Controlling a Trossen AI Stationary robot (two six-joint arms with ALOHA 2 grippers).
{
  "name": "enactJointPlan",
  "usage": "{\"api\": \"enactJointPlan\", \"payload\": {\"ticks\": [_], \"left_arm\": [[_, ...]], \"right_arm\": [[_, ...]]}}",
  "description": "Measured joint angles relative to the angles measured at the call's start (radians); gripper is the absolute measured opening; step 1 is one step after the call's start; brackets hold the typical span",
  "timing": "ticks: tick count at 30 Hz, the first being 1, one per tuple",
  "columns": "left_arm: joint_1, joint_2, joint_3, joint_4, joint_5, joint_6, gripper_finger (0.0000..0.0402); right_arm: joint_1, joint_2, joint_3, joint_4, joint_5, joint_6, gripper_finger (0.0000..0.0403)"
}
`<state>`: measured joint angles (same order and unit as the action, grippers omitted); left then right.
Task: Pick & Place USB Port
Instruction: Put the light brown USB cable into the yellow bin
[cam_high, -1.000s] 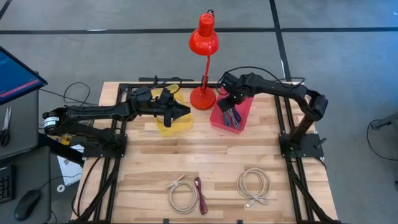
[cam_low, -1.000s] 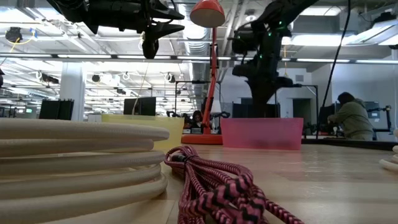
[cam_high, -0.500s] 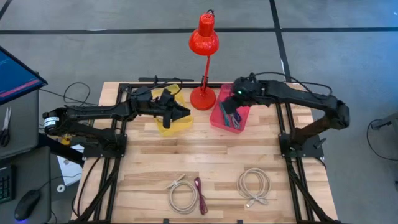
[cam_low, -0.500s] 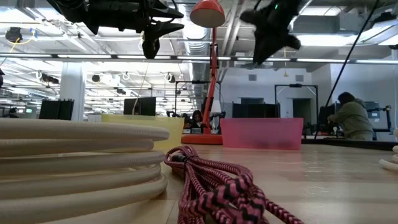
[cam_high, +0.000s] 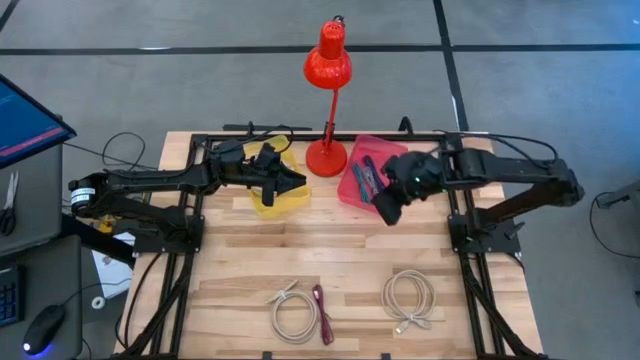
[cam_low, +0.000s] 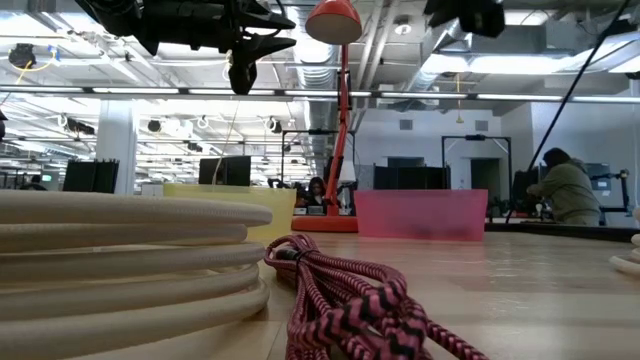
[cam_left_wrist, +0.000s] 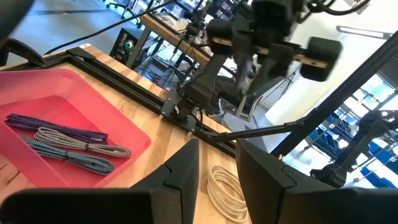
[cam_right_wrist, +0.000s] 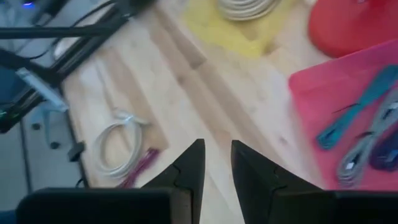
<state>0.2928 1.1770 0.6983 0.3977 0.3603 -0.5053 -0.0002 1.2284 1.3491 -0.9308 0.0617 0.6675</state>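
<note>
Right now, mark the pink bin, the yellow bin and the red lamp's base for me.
pink bin (cam_high: 355, 195): high view, its lower left rim.
yellow bin (cam_high: 275, 205): high view, its front wall below the left arm.
red lamp's base (cam_high: 325, 159): high view, the middle of the round foot.

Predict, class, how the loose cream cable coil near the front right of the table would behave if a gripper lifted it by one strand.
The cream cable coil lies in loose, unbound loops, so it would probably sag and unwind rather than lift as a ring. It looks thin, so likely light. Its free end with the plug trails outside the loops and may drag on the wooden table.
</note>
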Motion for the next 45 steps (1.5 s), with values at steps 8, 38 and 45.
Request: {"api": "enactJointPlan", "payload": {"ticks": [8,38,45], "left_arm": [[0.0,0.0,0.0,0.0,0.001,0.0,0.0104],[0.0,0.0,0.0,0.0,0.012,0.0,0.0104],[0.0,0.0,0.0,0.0,0.011,0.0,0.0104]], "right_arm": [[0.161,-0.059,0.0,0.066,0.38,0.007,0.0055],[0.406,-0.351,0.0,-0.32,0.472,0.339,0.0006],[0.477,-0.281,0.0,-0.401,0.164,0.663,0.0006]]}}
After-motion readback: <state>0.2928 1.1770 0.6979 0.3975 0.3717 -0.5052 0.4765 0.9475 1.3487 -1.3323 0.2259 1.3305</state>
